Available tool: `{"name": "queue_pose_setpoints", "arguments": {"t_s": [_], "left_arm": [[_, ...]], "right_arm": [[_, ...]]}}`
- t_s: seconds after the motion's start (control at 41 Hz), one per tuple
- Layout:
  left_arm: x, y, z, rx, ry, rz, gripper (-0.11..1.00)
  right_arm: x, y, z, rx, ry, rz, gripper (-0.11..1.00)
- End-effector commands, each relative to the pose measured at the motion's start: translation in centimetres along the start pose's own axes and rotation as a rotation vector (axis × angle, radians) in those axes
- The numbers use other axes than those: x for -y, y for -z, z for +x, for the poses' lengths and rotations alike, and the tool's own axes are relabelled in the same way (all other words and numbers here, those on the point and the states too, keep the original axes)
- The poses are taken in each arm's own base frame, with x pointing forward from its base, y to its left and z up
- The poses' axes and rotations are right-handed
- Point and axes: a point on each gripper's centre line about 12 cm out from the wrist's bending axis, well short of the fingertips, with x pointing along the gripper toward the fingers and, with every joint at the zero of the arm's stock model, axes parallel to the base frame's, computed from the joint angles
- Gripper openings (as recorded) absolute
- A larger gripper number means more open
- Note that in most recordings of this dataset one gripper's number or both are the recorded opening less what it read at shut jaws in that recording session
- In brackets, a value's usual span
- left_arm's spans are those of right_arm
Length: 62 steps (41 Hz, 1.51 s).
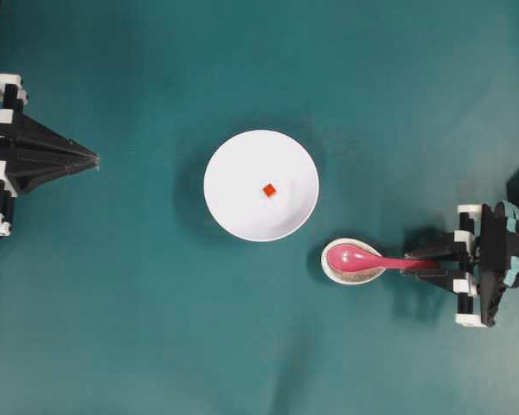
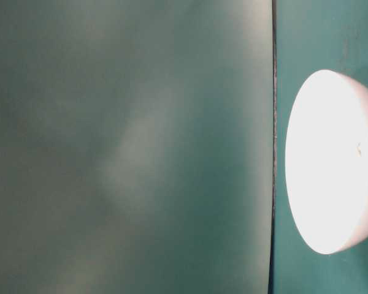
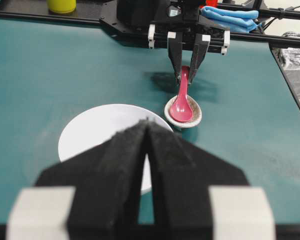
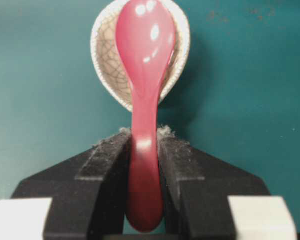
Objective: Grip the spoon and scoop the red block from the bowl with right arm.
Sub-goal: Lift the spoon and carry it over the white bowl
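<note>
Seen from overhead: spoon [image 1: 363, 258] lay with its scoop in the speckled rest dish [image 1: 352, 262], handle toward the right gripper [image 1: 428, 264], beside the bowl [image 1: 261, 185] holding the red block [image 1: 269, 190]; left gripper [image 1: 93, 160] parked far off, pressed closed. At table level: only the bowl's white flank showed. From the left wrist: right fingers [image 3: 194, 64] straddled the handle. From the right wrist: pads [image 4: 177, 160] clamped against both sides of the handle near its end — glossy, rigid, likely slippery and brittle, probably light; best held firmly mid-handle, kept level.
</note>
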Motion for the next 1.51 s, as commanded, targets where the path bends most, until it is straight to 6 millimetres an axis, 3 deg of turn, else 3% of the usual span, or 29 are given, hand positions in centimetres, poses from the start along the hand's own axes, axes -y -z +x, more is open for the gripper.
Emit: {"name": "queue_pose_setpoints", "arguments": {"t_s": [0.0,0.146,0.292,0.463,0.585,0.828,1.023,1.243,1.486], "left_arm": [[0.1,-0.9,0.2,0.023,0.003,0.0,0.0],[0.1,-1.0,0.2,0.02,0.003,0.0,0.0],[0.1,-0.9,0.2,0.018,0.005,0.0,0.0],[0.1,-1.1,0.2,0.021,0.003,-0.003,0.0],[0.1,-1.2,0.3,0.02,0.003,-0.001,0.0],[0.1,-0.8,0.6,-0.022,0.001,-0.003,0.0],[0.1,-0.5,0.9,-0.038,-0.001,-0.003,0.0],[0.1,-0.1,1.1,-0.054,-0.002,-0.003,0.0],[0.1,-0.1,1.2,-0.058,-0.002,-0.001,0.0]], "right_arm": [[-0.4,-0.5,0.1,0.028,-0.01,0.009,0.22],[-0.8,-1.8,-0.1,0.077,-0.026,0.035,0.22],[-0.8,-4.3,-0.7,0.135,-0.047,0.104,0.22],[-0.6,-9.4,-1.0,0.154,-0.081,0.219,0.22],[0.0,-13.2,-0.5,0.071,-0.122,0.284,0.22],[3.4,-18.2,1.2,-0.171,-0.194,0.361,0.22],[5.5,-20.6,3.0,-0.316,-0.228,0.362,0.22],[6.1,-21.2,5.8,-0.481,-0.244,0.33,0.22],[7.7,-21.6,8.2,-0.692,-0.119,0.231,0.22]]}}
